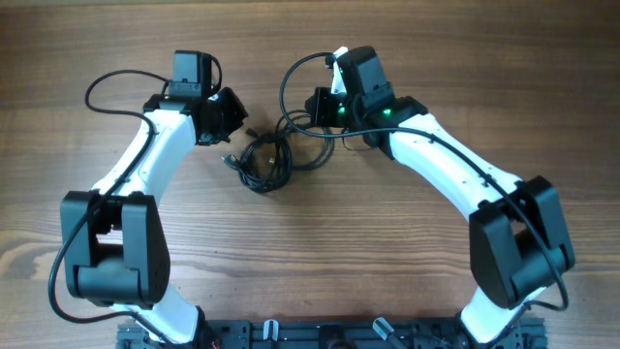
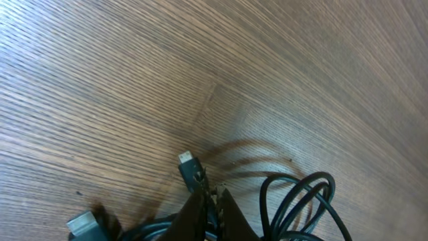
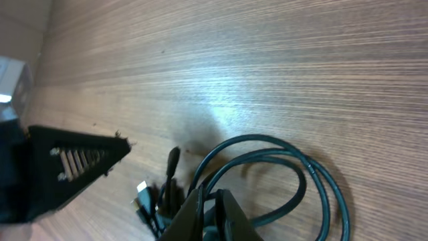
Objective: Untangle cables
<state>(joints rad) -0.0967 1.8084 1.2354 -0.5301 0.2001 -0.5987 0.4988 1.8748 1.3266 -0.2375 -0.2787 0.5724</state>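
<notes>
Overhead view of a wooden counter (image 1: 310, 252) with two white and black robot arms reaching in from the near edge. The left arm (image 1: 160, 155) bends in from the left and the right arm (image 1: 446, 160) from the right. Their black heads face each other across a small gap at the far middle of the counter.

The cables (image 1: 269, 155) lie in that gap, on the bare wood. They are thin black cords wound into a loose, roughly round bundle, a little nearer than the two heads. One longer strand loops out to the right and far side, toward the right arm.

Left wrist view: the left fingers (image 2: 190, 224) are drawn narrow, tips almost meeting. They hover empty just behind a small plug (image 2: 189, 164) with a metal tip, which lies on the wood just past them. To the right of the fingers, two or three cord loops curve side by side. A second, flatter plug (image 2: 81, 224) shows at the lower left edge.

Right wrist view: the right fingers (image 3: 187, 224) are also narrow, closed on a strand that shows between them. A wide double loop of cord arcs away to the right of them. Small plug ends lie just to their left. Further left, one slotted black finger of the other arm points in toward the bundle.
</notes>
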